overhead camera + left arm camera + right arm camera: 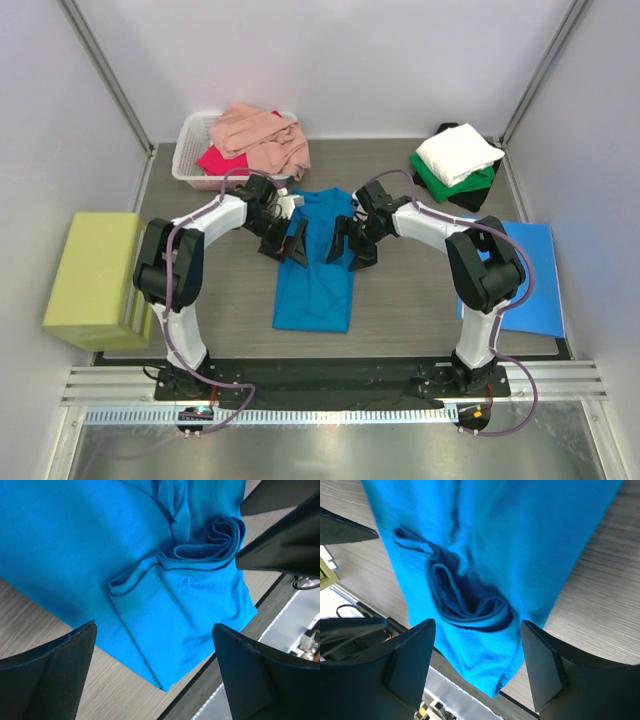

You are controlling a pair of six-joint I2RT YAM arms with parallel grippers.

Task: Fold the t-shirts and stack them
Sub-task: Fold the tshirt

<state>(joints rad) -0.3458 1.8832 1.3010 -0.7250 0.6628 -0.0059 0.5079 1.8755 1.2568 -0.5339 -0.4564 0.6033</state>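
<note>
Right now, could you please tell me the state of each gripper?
Left gripper: open, holding nothing, over the blue shirt.
Right gripper: open, holding nothing, over the same shirt.

The left arm (215, 215) and right arm (430, 222) are bending inward toward each other; left tool (285, 243) and right tool (350, 243) are hanging spread apart, fingers pointing down.

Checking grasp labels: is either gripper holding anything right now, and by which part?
Nothing is held: the left gripper and right gripper both stand open above the teal-blue t-shirt.
</note>
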